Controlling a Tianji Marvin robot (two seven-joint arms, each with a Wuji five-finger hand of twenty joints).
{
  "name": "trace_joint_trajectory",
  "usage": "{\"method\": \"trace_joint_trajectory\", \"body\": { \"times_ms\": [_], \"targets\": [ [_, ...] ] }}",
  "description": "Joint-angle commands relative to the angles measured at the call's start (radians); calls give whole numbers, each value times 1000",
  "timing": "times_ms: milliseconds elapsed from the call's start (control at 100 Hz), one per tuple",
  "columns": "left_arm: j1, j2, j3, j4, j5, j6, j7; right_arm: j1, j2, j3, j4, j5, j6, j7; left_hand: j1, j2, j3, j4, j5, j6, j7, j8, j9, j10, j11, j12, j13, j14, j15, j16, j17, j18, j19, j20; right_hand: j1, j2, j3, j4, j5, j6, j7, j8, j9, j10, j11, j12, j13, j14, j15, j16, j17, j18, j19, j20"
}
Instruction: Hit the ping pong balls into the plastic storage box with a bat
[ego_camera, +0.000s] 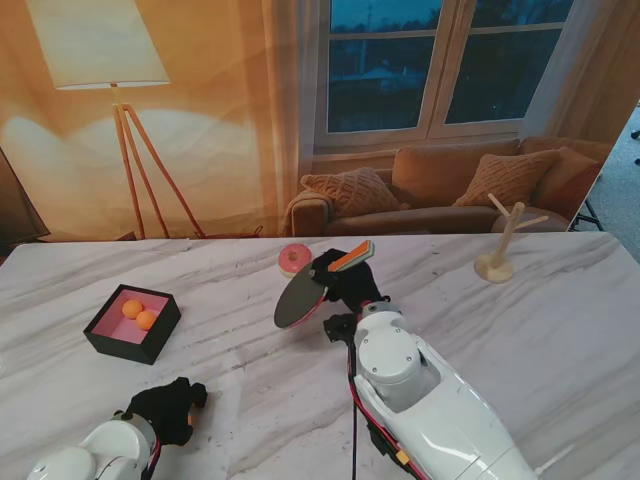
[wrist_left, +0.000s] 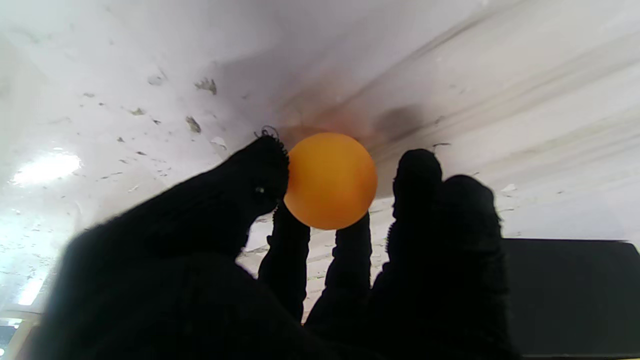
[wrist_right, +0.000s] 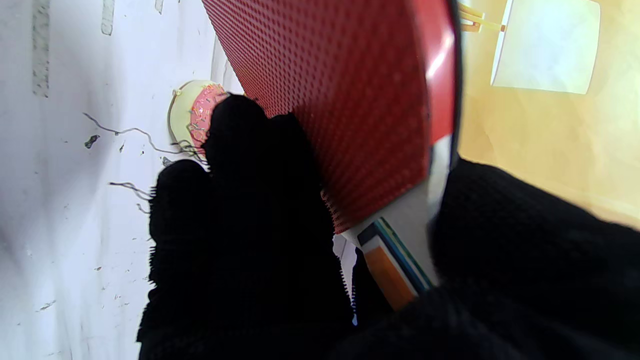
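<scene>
My right hand (ego_camera: 345, 283), in a black glove, is shut on the handle of a bat (ego_camera: 300, 299) near the table's middle; its dark face shows in the stand view, its red pimpled face (wrist_right: 340, 100) in the right wrist view. The black storage box (ego_camera: 133, 322) with a pink floor lies at the left, holding two orange ping pong balls (ego_camera: 139, 314). My left hand (ego_camera: 168, 408), near the front left, is closing around another orange ball (wrist_left: 330, 180) with thumb and fingertips, close to the marble table (wrist_left: 150, 60).
A pink-iced doughnut (ego_camera: 294, 259) lies just beyond the bat. A small wooden peg stand (ego_camera: 499, 250) rises at the far right of the marble table (ego_camera: 560, 340). Behind the table hangs a backdrop of a lamp, window and sofa.
</scene>
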Motion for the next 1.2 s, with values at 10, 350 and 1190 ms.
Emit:
{"method": "trace_joint_trajectory", "body": {
  "times_ms": [10,350,1190],
  "targets": [
    [1,-4,5,15,0,10,-15,3,-6,2,-1,0,3,7,37,-23,46,-4,39,31,22,10,21,10,29,26,57,36,28,17,31,-118,53,-13,148,73,214,27,252,-14,155,99,76,-222,70,15,-73,-77,-29,-15,-9,-30,33,12],
    [-8,-5,16,32,-29,41,12,4,-10,0,1,2,10,-2,210,-110,57,-121,203,7,226,14,301,-3,59,263,149,39,95,34,111,-133,117,-62,149,73,214,27,252,-14,154,100,77,-221,71,15,-73,-77,-29,-15,-8,-30,33,12],
    [-20,-13,-80,-42,-36,-37,21,30,-45,-72,5,78,7,-25,278,-129,41,-132,311,-43,362,-66,484,-18,-7,320,222,37,102,33,180,-130,110,-104,148,72,216,27,256,-14,156,101,78,-222,71,16,-73,-75,-29,-14,-7,-30,33,12]
  ]
}}
